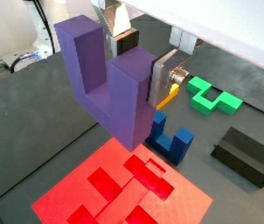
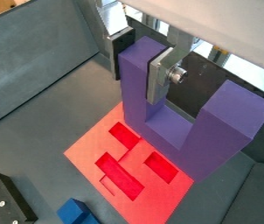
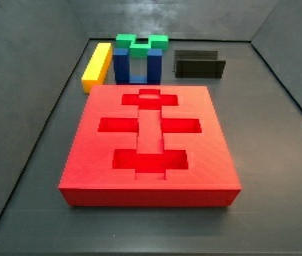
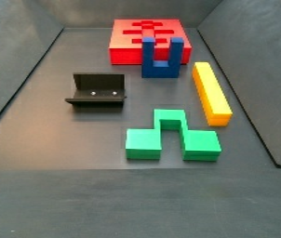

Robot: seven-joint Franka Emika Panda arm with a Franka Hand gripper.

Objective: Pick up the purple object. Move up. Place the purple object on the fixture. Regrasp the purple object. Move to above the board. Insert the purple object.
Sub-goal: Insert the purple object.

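The gripper (image 2: 158,74) clamps one prong of the purple block (image 2: 198,122), carrying it high so the red board (image 2: 122,166) lies directly below for insertion. The black fixture (image 1: 246,156) sits off to one side, empty.

Purple object (image 1: 114,83) matt plastic; tool (image 2: 158,74) plates brushed metal.

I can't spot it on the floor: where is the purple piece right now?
The purple object is off the floor, clamped in the claw, and both wrist views show it hanging above the red board.
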